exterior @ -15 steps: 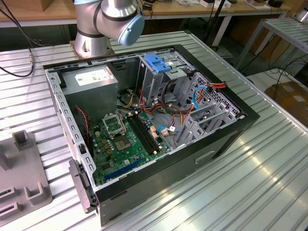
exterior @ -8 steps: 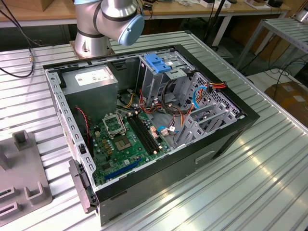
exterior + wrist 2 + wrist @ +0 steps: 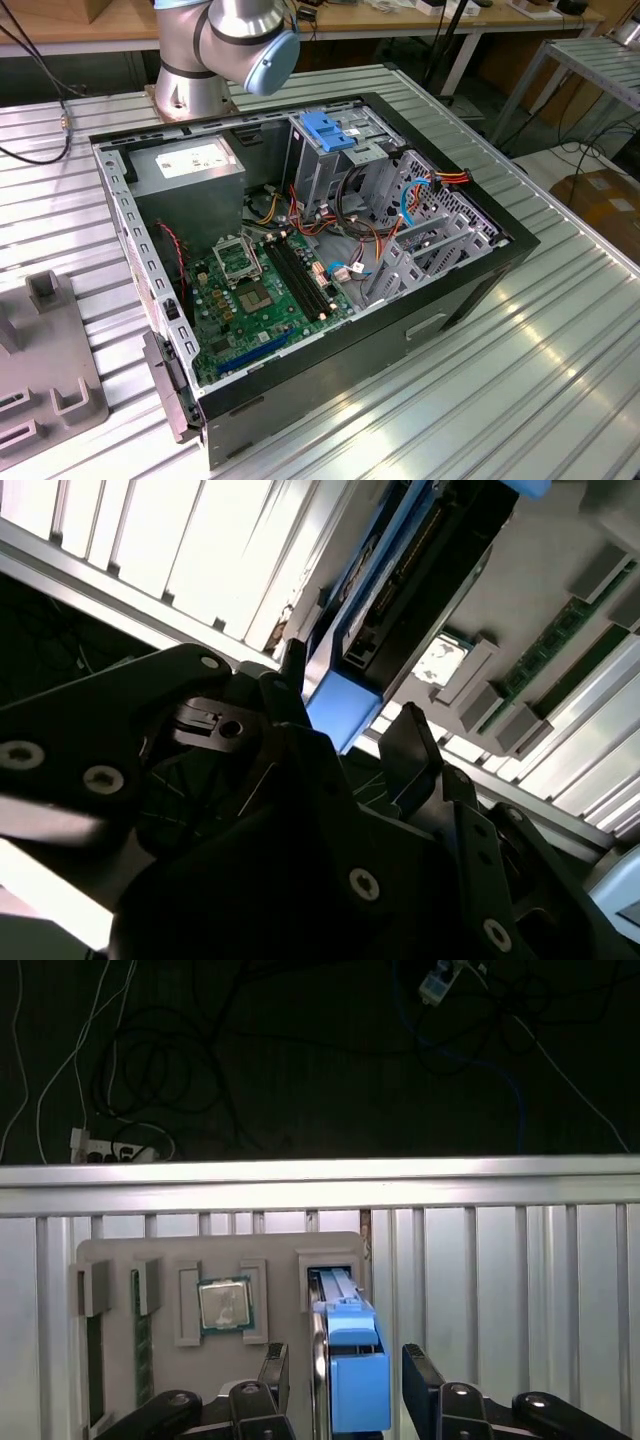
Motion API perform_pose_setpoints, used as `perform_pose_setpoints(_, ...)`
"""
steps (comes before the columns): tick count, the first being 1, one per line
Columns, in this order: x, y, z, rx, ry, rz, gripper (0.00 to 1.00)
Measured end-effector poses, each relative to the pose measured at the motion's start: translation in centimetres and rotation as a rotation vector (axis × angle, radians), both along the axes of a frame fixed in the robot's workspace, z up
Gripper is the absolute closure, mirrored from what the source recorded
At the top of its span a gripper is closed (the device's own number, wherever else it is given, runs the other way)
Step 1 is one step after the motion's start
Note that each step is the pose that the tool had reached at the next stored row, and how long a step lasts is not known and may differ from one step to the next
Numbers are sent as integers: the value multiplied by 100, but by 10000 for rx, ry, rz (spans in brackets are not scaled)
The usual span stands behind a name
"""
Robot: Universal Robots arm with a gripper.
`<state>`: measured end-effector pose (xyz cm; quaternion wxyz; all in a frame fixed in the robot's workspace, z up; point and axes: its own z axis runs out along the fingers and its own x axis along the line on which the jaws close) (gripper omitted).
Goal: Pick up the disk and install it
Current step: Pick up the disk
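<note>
The disk (image 3: pixel 350 1360) stands on edge in a slot of a grey parts holder (image 3: pixel 280 1250), a blue plastic bracket around its silver body. My gripper (image 3: pixel 345 1375) is open and straddles it, one black finger (image 3: pixel 277 1370) on each side with a small gap to the bracket. In the second wrist view the disk (image 3: pixel 400 590) runs away from the gripper (image 3: pixel 352 690), its blue end between the two fingertips (image 3: pixel 412 730). The open computer case (image 3: pixel 470 290) lies on the slatted metal table in the exterior view.
The holder also carries a processor chip (image 3: pixel 225 1305) and memory sticks (image 3: pixel 95 1360). Inside the case are a green motherboard (image 3: pixel 255 290), a grey power supply (image 3: pixel 190 165) and a metal drive cage with a blue latch (image 3: pixel 330 130). Beyond the table edge (image 3: pixel 320 1185) lie floor cables.
</note>
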<state>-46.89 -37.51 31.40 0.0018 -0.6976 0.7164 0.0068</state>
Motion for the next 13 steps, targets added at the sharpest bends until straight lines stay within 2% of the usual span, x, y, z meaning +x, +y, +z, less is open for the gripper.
perform_pose_setpoints(6,-19,2,-83,113,-2,-1,43)
perform_pose_setpoints(13,-19,1,-185,152,-1,-1,43)
